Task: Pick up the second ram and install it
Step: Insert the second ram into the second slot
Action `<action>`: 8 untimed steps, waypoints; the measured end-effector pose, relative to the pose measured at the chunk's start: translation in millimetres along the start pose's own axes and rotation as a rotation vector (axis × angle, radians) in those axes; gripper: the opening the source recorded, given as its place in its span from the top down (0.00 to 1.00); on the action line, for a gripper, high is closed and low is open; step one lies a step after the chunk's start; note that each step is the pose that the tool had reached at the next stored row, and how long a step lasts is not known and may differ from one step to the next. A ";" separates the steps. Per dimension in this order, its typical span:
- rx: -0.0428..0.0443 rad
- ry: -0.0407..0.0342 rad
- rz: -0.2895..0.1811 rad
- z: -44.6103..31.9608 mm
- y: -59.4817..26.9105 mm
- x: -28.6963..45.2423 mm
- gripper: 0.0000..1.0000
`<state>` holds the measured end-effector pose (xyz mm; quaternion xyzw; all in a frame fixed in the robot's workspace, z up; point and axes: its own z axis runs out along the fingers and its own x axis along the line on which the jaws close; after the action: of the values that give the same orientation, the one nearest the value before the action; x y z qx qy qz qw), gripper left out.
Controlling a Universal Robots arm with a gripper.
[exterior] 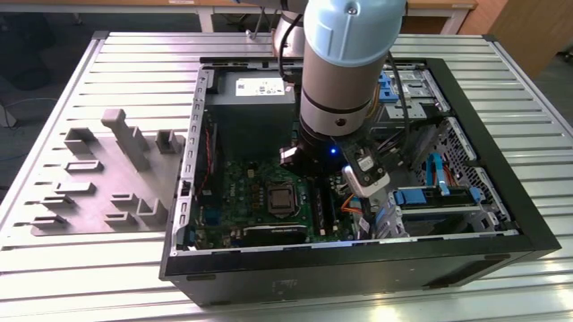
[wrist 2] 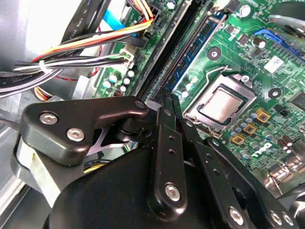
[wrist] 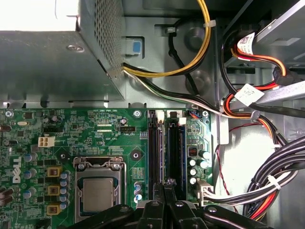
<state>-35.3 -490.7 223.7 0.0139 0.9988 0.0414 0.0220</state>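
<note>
Locating the arm first (Reader): where does it stand in the exterior view?

Legend: The arm point(exterior: 345, 74) reaches down into an open computer case point(exterior: 358, 258) that lies on the ribbed metal worktop point(exterior: 134, 60). A grey fixture plate point(exterior: 98, 181) sits on the worktop beside the case, toward the exterior view's left.

Reader: What state is the hand in?

Legend: In both wrist views the hand point(wrist: 167, 182) point(wrist 2: 170, 98) is clenched. Its two black fingers point(wrist 2: 164, 102) are drawn together with hardly a gap, and nothing can be seen gripped between them. The tips stand at one end of the memory slots point(wrist: 154, 152), over the green motherboard point(wrist: 71, 129).

Reader: Where is the second ram?

Legend: It cannot be picked out with certainty. A narrow blue strip point(wrist: 175, 152) point(wrist 2: 190, 64) runs along the slot row just beside the fingertips. Whether that strip is the stick's upper edge or the slot itself cannot be told.

Reader: What surrounds the slots?

Legend: The processor socket point(wrist: 97, 193) point(wrist 2: 221, 102) lies on one side of them. A bundle of cables point(wrist: 276, 186) lies on the other. The grey power supply point(wrist: 52, 62) borders the board's edge.
</note>
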 end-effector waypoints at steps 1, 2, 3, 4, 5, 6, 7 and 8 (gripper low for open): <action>-0.0001 0.0000 0.000 0.3 0.0 0.0 0.88; -0.0004 -0.0001 0.000 0.8 0.0 0.0 0.88; -0.0003 0.0000 0.000 1.2 -0.1 0.0 0.88; 0.0000 0.0001 0.000 1.4 -0.1 0.1 0.88; 0.0001 0.0001 0.000 1.6 -0.1 0.1 0.88; 0.0001 0.0001 0.000 1.9 -0.2 0.1 0.88; -0.0001 0.0000 0.000 2.4 -0.2 0.1 0.88; -0.0002 0.0000 0.000 3.0 -0.2 0.1 0.88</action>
<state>-35.3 -490.6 220.7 0.0139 0.9988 0.0415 0.0220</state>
